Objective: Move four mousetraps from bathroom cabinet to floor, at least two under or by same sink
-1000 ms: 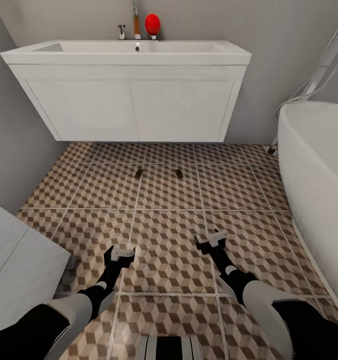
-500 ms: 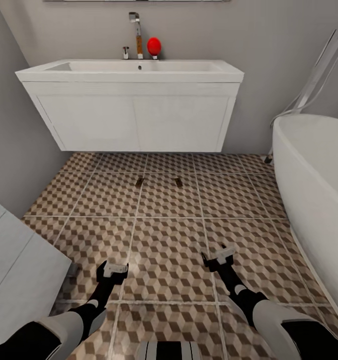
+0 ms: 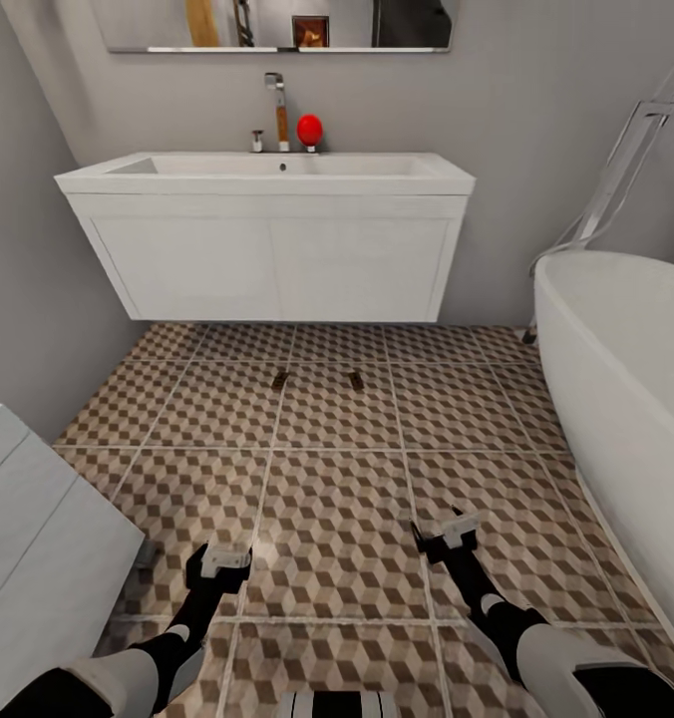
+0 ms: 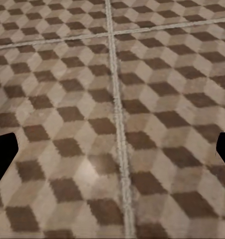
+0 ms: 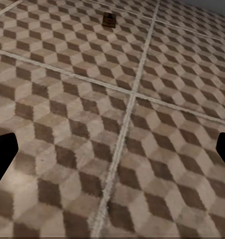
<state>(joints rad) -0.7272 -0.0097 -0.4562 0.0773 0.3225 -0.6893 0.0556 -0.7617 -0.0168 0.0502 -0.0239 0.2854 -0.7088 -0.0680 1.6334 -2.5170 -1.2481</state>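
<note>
Bathroom floor (image 4: pixel 157 99) of cube-patterned tiles beneath my left gripper (image 4: pixel 112 149), pale grout lines (image 4: pixel 119 144) crossing ahead of it, my dark fingertips (image 4: pixel 2 152) spread wide, nothing between them

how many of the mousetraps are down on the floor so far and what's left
Done: two mousetraps, one and another, lie on the bathroom floor just in front of the bathroom sink, so the near-sink condition looks met. In hand: nothing; the left gripper and right gripper are both open and empty above the tiles. Left: the other two traps, presumably to be fetched from the cabinet.
</note>
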